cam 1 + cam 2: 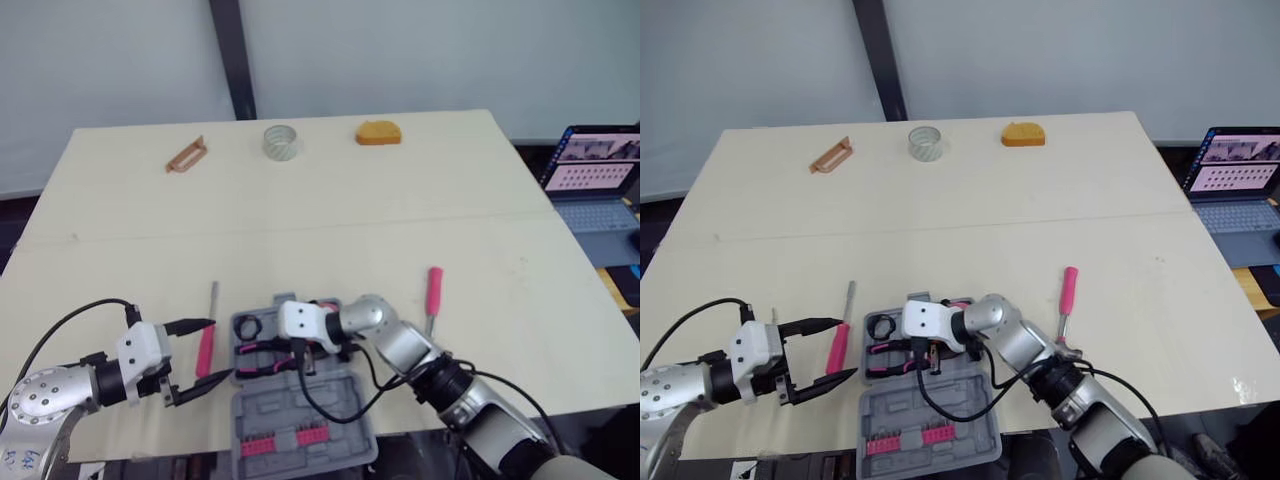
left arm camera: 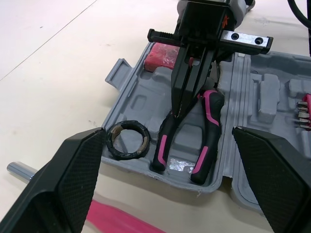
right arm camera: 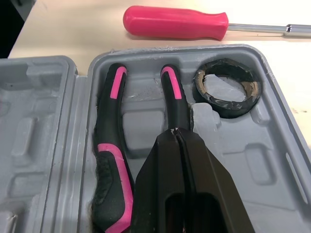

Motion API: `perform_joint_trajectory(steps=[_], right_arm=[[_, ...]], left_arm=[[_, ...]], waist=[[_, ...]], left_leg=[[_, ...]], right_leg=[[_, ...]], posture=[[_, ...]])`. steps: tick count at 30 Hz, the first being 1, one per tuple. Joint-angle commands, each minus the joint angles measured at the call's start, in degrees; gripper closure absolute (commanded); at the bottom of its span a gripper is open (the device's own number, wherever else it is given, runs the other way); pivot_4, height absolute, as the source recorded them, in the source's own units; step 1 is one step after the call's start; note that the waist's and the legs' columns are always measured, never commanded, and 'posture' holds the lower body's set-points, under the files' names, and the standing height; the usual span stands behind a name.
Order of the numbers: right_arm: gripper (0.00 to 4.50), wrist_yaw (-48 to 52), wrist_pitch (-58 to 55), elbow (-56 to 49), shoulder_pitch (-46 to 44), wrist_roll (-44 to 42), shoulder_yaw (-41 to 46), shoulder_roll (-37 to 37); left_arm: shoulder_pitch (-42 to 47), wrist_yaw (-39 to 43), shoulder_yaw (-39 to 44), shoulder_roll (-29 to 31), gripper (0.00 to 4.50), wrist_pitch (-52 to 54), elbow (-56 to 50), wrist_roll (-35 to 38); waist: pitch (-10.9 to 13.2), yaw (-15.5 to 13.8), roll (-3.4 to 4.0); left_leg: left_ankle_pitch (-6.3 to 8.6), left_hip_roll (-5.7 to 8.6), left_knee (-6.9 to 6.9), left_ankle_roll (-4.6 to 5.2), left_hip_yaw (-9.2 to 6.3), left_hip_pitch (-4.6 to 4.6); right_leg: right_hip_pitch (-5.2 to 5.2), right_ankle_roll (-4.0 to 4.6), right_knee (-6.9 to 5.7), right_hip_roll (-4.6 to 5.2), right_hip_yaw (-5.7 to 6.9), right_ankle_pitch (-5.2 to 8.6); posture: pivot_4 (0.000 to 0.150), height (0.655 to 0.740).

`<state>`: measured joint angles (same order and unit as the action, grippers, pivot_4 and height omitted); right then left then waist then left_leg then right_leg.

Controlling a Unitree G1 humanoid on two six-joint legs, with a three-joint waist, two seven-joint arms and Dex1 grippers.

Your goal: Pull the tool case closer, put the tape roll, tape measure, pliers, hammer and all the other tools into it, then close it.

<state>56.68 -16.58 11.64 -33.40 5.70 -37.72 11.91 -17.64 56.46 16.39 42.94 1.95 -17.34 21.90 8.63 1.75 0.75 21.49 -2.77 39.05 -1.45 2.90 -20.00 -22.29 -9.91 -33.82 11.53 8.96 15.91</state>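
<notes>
The tool case (image 1: 330, 405) is lying open at the near edge of the tabletop (image 1: 350, 220), with the pliers (image 3: 112, 145) sitting in their moulded recess beside a black tape ring (image 3: 226, 87). The right gripper (image 3: 176, 133) is hanging over that tray with its fingers pressed together, the tips touching one pliers handle and pinching nothing; it is probably seating the tool. The left gripper (image 1: 220, 348) is hovering just beside the case, fingers spread wide on either side of a pink screwdriver (image 1: 206, 345) lying on the tabletop. That screwdriver is still outside the case. It is looking stiff and light, with a smooth plastic handle that could slip or roll, so gripping across the thick handle near its middle is seeming wiser than taking the thin steel shaft. A second pink-handled tool (image 1: 433, 290) is lying right of the case, while the clear tape roll (image 1: 282, 141), orange tape measure (image 1: 379, 132) and a brown tool (image 1: 187, 155) are waiting well apart at the far edge.
</notes>
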Motion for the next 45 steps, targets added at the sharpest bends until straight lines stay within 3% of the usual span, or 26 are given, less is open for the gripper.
perform_joint_trajectory(steps=[1, 4, 10, 15, 18, 24, 25, 29, 35, 39, 45], right_arm=[[4.44, -1.22, -6.25, 6.74, 2.63, 5.92, -4.23, 2.19], [4.44, -1.36, -5.38, 6.53, 2.99, 5.22, -3.87, 2.04], [4.44, 0.28, 0.04, -0.03, 4.42, -3.17, 3.68, 0.42], [4.44, 3.48, -4.83, -11.65, 5.02, -14.44, 13.70, 2.22], [3.33, 5.37, -11.73, -19.12, 6.18, -21.69, 21.37, 7.74], [0.28, 7.63, -16.50, -23.19, 13.89, -28.37, 36.01, 23.62], [0.13, 7.91, -16.26, -22.73, 15.77, -28.83, 38.08, 25.84], [0.13, 7.86, -13.61, -17.47, 23.45, -29.37, 46.84, 32.45], [0.13, 4.64, -6.71, -2.69, 29.48, -28.50, 58.27, 35.07], [0.13, 3.06, -2.06, 4.00, 30.97, -27.14, 60.66, 35.42], [0.13, 2.58, 0.16, 5.92, 30.99, -26.95, 60.39, 35.59]], left_arm=[[-0.21, 0.16, 0.08, 0.32, 0.00, -0.35, -1.45, -0.15], [-0.06, 0.13, -0.13, 0.29, 0.00, -0.24, -1.43, -0.21], [0.95, -0.51, -0.34, 0.30, 0.00, 0.73, -1.44, 0.20], [3.39, -2.90, -0.31, 0.09, 0.00, 6.22, -1.42, 1.64], [5.03, -4.19, 1.32, 0.12, 0.00, 9.20, -0.87, 3.09], [2.42, -7.21, 9.44, 0.54, 0.00, 10.82, 3.32, 2.25], [1.59, -7.23, 10.81, 0.68, 0.00, 10.79, 4.35, 2.13], [-1.14, -6.58, 17.62, 1.45, 0.00, 9.35, 11.67, 2.27], [-2.95, -7.14, 22.94, 1.66, 0.00, 5.76, 21.29, 0.88], [-3.28, -7.55, 24.09, 1.81, 0.00, 3.71, 26.39, 0.05], [-2.89, -6.91, 23.85, 2.47, 0.00, 1.15, 31.13, -0.38]], waist=[[-0.12, -0.02, 0.07], [-0.29, -0.12, 0.11], [-0.29, -0.16, 0.09], [0.10, -0.14, 0.04], [0.38, -0.20, 0.09], [0.54, -0.34, -0.04], [0.60, -0.34, -0.05], [0.74, -0.12, -0.23], [0.84, -0.16, -0.34], [0.87, -0.15, -0.39], [0.91, -0.12, -0.35]], left_leg=[[0.01, 0.00, -0.03, -0.01, 0.00, 0.06], [0.06, 0.00, -0.34, -0.07, 0.02, 0.85], [0.08, -0.01, -0.37, -0.09, 0.01, 0.82], [0.09, -0.01, -0.37, -0.08, 0.01, 0.74], [0.09, -0.03, -0.31, -0.08, 0.01, 0.66], [0.28, -0.03, -0.35, -0.02, 0.02, 0.61], [0.30, -0.03, -0.35, -0.01, 0.07, 0.60], [0.33, -0.09, -0.35, 0.02, 0.36, 0.64], [0.40, -0.13, -0.25, 0.09, 0.58, 0.70], [0.40, -0.14, -0.23, 0.08, 0.61, 0.71], [0.40, -0.16, -0.24, 0.07, 0.65, 0.73]], right_leg=[[0.05, 0.00, 0.01, 0.00, 0.00, 0.00], [0.73, 0.07, 0.12, 0.00, 0.01, 0.04], [0.70, 0.09, 0.13, 0.00, 0.02, 0.05], [0.67, 0.09, 0.20, -0.01, 0.04, 0.05], [0.62, 0.09, 0.21, -0.02, 0.05, 0.05], [0.62, 0.08, 0.33, -0.02, 0.11, 0.05], [0.61, 0.08, 0.37, -0.01, 0.11, 0.05], [0.57, 0.08, 0.47, -0.01, 0.11, 0.05], [0.57, 0.08, 0.49, 0.02, 0.08, 0.05], [0.57, 0.08, 0.49, 0.02, 0.07, 0.05], [0.54, 0.08, 0.48, 0.02, 0.07, 0.05]], posture=[[0.150, 0.7400], [0.150, 0.7400], [0.150, 0.7400], [0.150, 0.7400], [0.150, 0.7400], [0.150, 0.7400], [0.150, 0.7400], [0.150, 0.7400], [0.150, 0.7400], [0.150, 0.7400], [0.150, 0.7400]])
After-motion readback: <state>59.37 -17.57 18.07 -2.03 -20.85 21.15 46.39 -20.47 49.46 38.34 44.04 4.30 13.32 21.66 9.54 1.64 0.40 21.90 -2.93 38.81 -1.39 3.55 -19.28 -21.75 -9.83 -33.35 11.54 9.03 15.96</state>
